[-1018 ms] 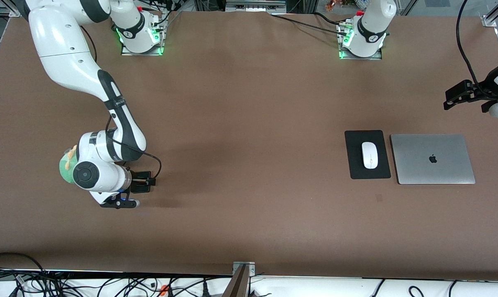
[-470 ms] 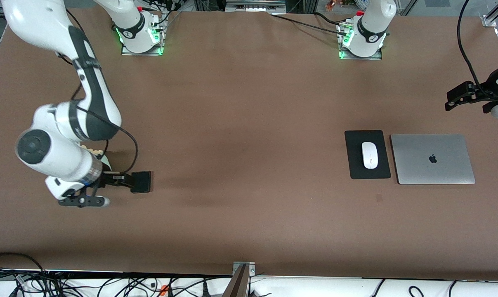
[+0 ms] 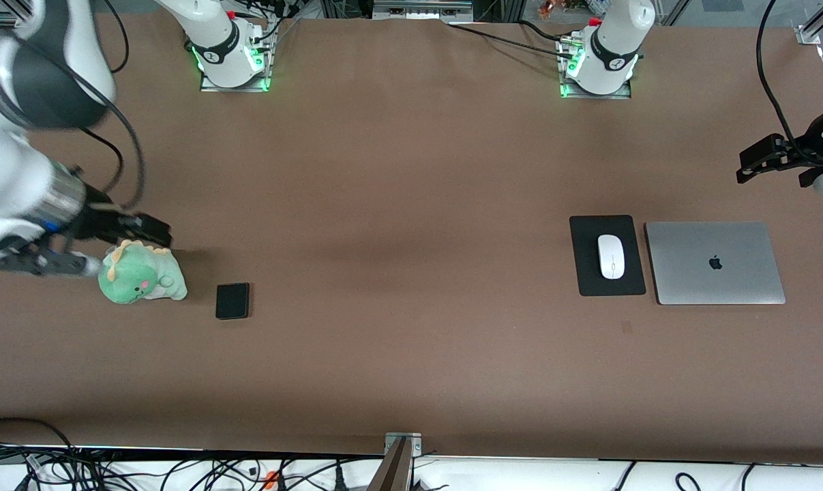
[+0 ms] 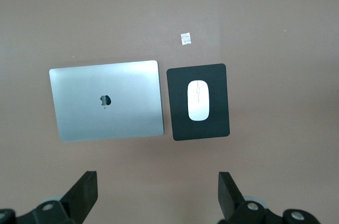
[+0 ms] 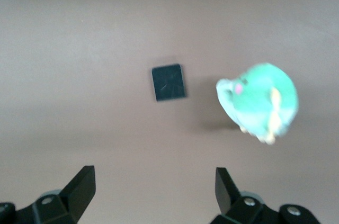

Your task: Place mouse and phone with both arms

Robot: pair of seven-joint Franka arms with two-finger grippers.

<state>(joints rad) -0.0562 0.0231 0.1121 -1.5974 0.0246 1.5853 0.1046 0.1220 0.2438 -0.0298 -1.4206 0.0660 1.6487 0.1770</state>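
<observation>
phone: we see the phone [image 3: 232, 301] flat on the table [image 3: 411, 204], toward the right arm's end, just beside a green plush [image 3: 140, 274], not touching it; nothing holds it
mouse: the mouse [image 3: 611, 256] lies on the black pad [image 3: 588, 273], next to the closed laptop [image 3: 714, 262], toward the left arm's end
right gripper: the right gripper [image 3: 148, 233] is up in the air over the plush, fingers spread wide, empty; its wrist view shows the phone [image 5: 169, 82] and plush [image 5: 258, 102] on the table under it
left gripper: the left gripper [image 3: 752, 164] hangs over bare table at the left arm's end, fingers spread, empty; its wrist view looks down on the mouse [image 4: 197, 100], pad [image 4: 218, 107] and laptop [image 4: 106, 99]
key relation: we judge the right arm is by far the nearer to the phone, the left arm to the mouse; each thing lies off to the side of its gripper, not between its fingers
axes: the mouse's long axis runs toward the front camera; the phone looks almost square from above, slightly longer the same way
stage: we judge both things look placed, arms clear of them
</observation>
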